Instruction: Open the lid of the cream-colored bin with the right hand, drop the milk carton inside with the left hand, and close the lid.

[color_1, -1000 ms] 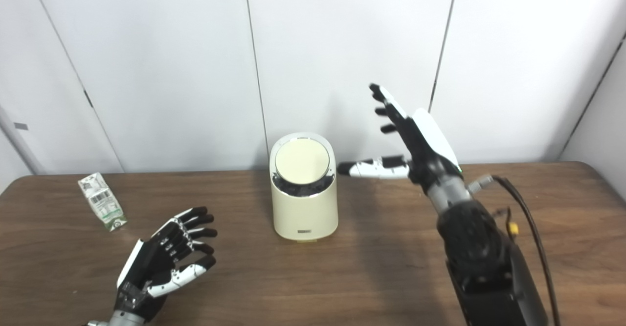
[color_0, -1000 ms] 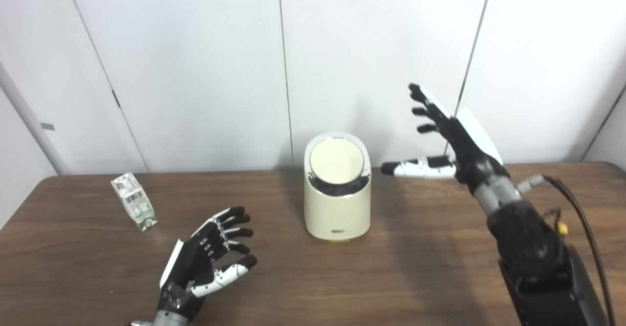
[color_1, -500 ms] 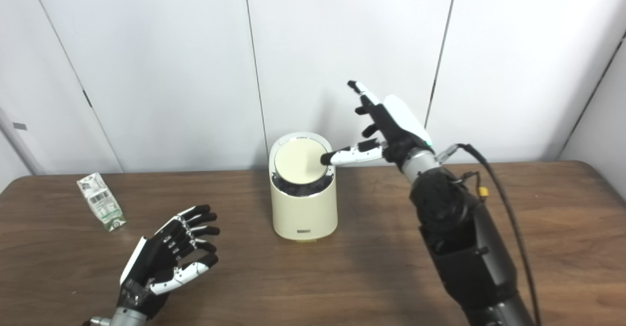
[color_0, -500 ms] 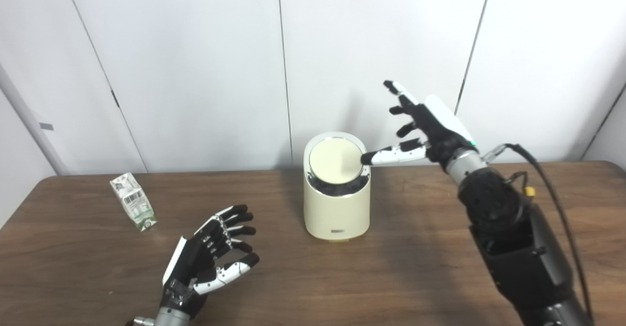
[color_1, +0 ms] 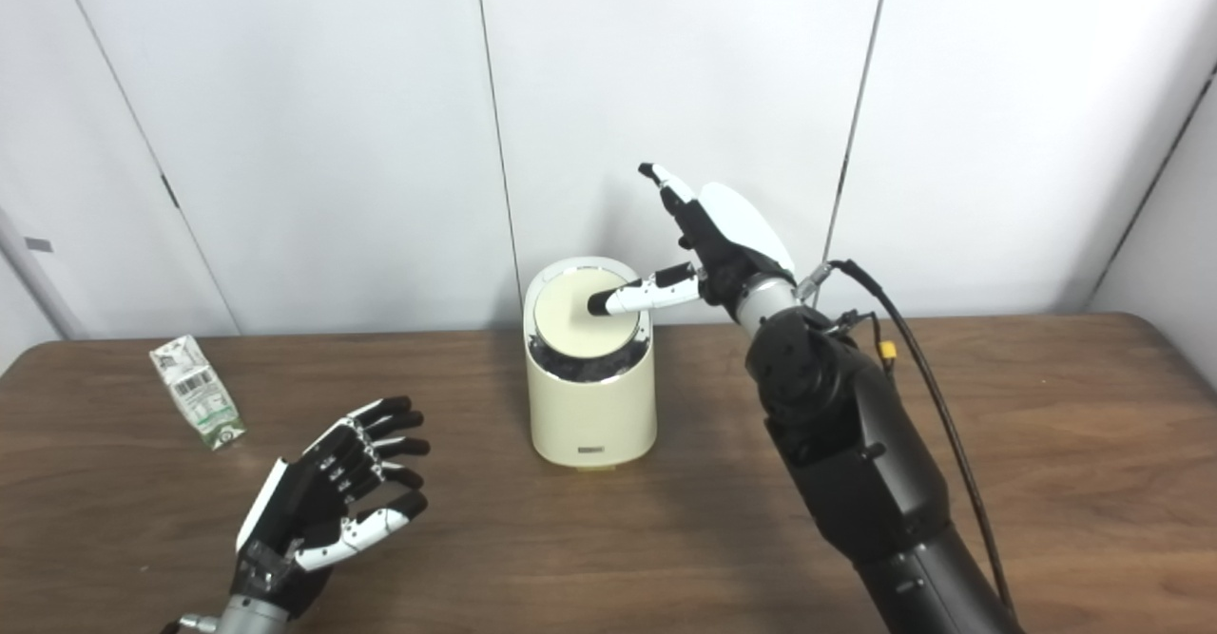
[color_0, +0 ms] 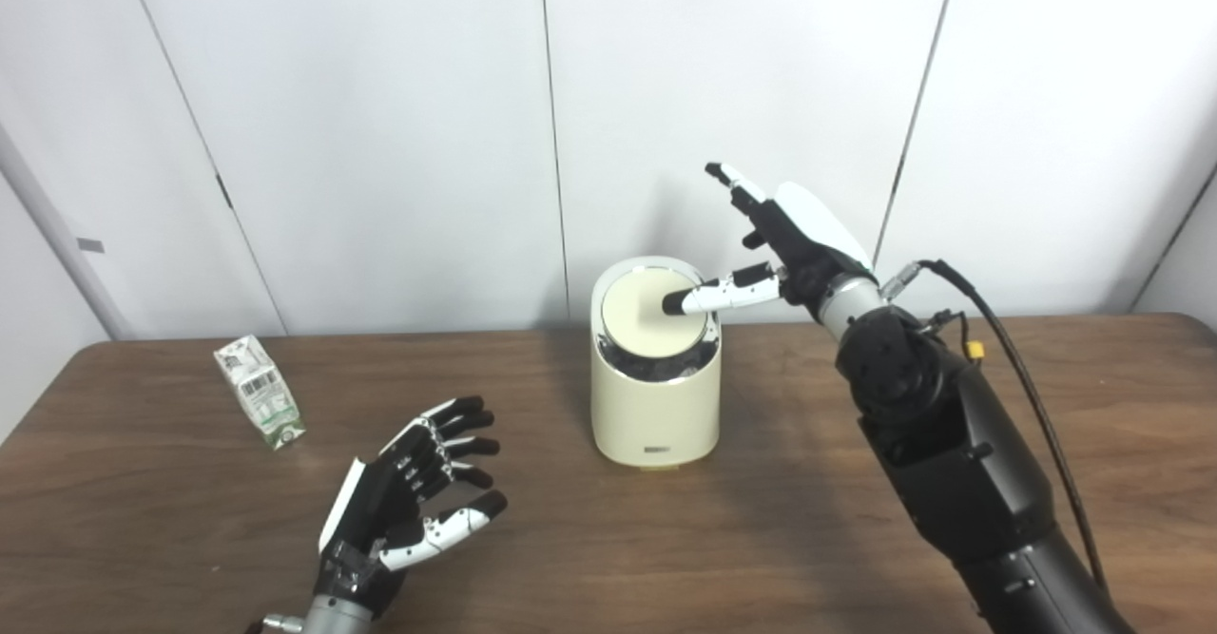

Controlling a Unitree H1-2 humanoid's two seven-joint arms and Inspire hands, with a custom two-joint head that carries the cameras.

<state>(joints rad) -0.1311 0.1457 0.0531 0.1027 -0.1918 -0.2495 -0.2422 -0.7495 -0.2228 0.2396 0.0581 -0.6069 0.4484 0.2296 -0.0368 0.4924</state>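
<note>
left eye view: carton (color_0: 260, 392) print unreadable, bin (color_0: 655, 396) label illegible.

Black-and-white hands (color_0: 799, 254), cabled black arm (color_0: 960, 463)

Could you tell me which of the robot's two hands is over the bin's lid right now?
The right hand: its thumb reaches over the cream lid of the bin. The left hand hovers open above the table, apart from the bin.

wall (color_0: 380, 92): white panels, dark vertical seams | table (color_0: 808, 539): dark wood grain
</note>
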